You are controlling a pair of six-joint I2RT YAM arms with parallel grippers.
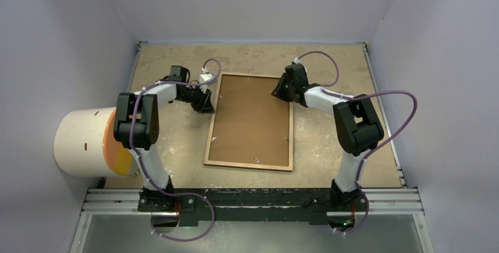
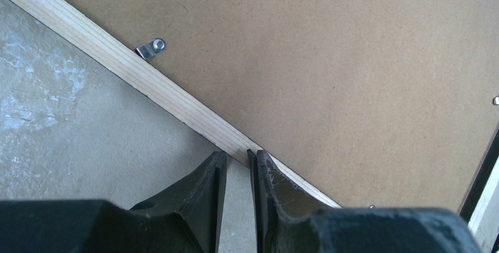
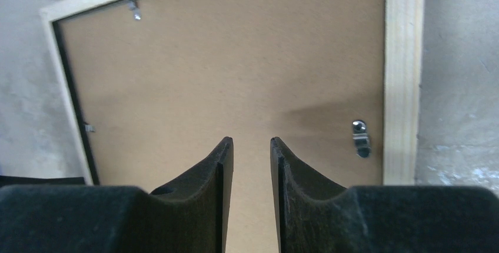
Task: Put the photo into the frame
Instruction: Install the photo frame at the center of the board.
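Note:
The frame [image 1: 247, 165] lies face down in the middle of the table, its light wood back up, with the brown backing board [image 1: 250, 120] set in it. The photo is hidden. My left gripper [image 1: 206, 105] sits low at the frame's upper left edge; in the left wrist view its jaws [image 2: 236, 154] stand slightly apart with the wood rim [image 2: 147, 76] between them. My right gripper [image 1: 278, 93] hovers over the board's upper right corner; in the right wrist view its jaws [image 3: 251, 141] are slightly apart and empty above the board [image 3: 235, 59].
Small metal clips [image 2: 152, 47] [image 3: 359, 137] sit along the frame's inner edge. A white cylinder [image 1: 82, 141] with an orange and yellow face stands at the table's left edge. A metal rail [image 1: 253, 200] runs along the near edge. Grey walls enclose the table.

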